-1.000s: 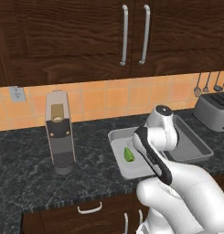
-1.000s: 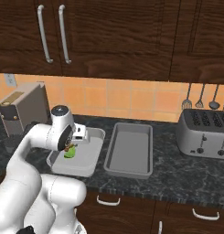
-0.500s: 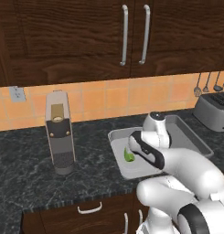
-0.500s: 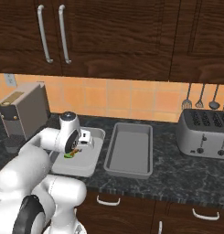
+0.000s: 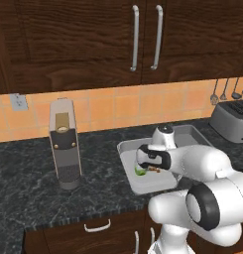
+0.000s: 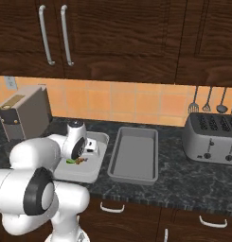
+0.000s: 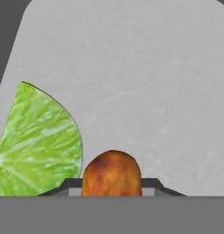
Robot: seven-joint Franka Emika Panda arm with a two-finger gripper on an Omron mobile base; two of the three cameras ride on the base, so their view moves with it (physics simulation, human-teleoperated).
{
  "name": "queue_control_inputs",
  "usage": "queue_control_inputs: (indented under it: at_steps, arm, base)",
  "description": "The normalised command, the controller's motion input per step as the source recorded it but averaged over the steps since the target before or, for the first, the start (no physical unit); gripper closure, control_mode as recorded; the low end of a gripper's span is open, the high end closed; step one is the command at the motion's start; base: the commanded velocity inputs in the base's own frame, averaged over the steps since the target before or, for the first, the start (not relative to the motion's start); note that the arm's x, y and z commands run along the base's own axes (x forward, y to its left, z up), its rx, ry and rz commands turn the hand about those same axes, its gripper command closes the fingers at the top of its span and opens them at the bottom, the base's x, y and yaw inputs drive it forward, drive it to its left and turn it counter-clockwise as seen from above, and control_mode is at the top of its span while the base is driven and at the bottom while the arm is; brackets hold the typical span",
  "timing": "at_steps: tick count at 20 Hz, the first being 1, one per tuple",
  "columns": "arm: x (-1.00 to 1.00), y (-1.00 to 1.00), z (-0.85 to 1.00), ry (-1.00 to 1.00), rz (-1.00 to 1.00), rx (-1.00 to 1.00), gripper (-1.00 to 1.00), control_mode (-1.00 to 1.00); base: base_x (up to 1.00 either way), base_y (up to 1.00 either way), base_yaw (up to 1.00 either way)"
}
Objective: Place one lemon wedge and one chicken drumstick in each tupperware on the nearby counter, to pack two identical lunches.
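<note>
Gripper hangs low inside the left tupperware in the left base view, jaws clamped on the chicken drumstick; a green lemon wedge lies just at its 9 o'clock. Beyond, at 2 o'clock, the second tupperware rests on the counter.

From the right base view, this second tupperware sits at 3 o'clock of the first, near the toaster.

Hand view: the drumstick sits at 6 o'clock, the wedge touching it at 9 o'clock.
</note>
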Motion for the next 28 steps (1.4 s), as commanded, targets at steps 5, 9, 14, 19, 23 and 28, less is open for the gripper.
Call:
queue_control_inputs:
  at_steps: [5, 9, 14, 19, 23, 28]
  arm:
    - [0.10, 0.00, -0.19, 0.03, 0.00, 0.00, -1.00, -1.00]
    - [0.00, 0.00, 0.07, -0.01, 0.00, 0.00, -1.00, -1.00]
    - [-0.16, 0.00, 0.41, -0.12, 0.00, 0.00, -1.00, -1.00]
    - [-0.55, 0.00, 0.79, -0.19, -0.02, 0.00, -1.00, -1.00]
    - [-0.59, 0.03, 0.70, -0.22, -0.11, 0.00, -1.00, -1.00]
    - [-0.68, 0.01, 0.72, -0.19, -0.17, 0.00, -1.00, -1.00]
  base:
    - [0.00, 0.00, 0.00]
    - [0.00, 0.00, 0.00]
    - [0.00, 0.00, 0.00]
    - [0.00, 0.00, 0.00]
    - [0.00, 0.00, 0.00]
    - [0.00, 0.00, 0.00]
